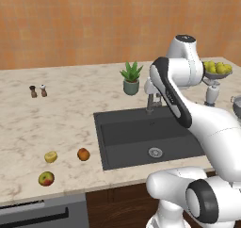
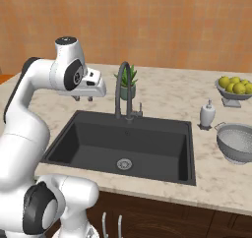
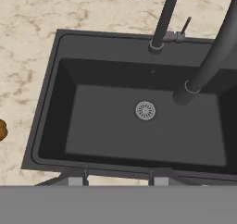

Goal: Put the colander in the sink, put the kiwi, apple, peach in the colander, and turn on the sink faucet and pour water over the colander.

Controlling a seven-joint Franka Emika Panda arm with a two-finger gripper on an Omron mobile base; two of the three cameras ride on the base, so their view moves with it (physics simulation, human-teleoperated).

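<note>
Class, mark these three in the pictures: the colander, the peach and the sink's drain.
colander (image 2: 237, 142): right base view, on its holed inner wall.
peach (image 1: 83, 154): left base view, middle of the fruit.
drain (image 3: 145, 110): hand view, centre of the round silver grate.

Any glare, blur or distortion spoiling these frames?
Left base view: even light, no glare, only faint shadows under the kiwi and apple. Right base view: colander sharp. Hand view: the sink faucet spout looms oversized, near the lens.

left base view: from behind the arm at 7 o'clock, faces forward and down, mid-range.
right base view: from 5 o'clock, same tilt.
hand view: straight down, close.
shared: sink, faucet.
</note>
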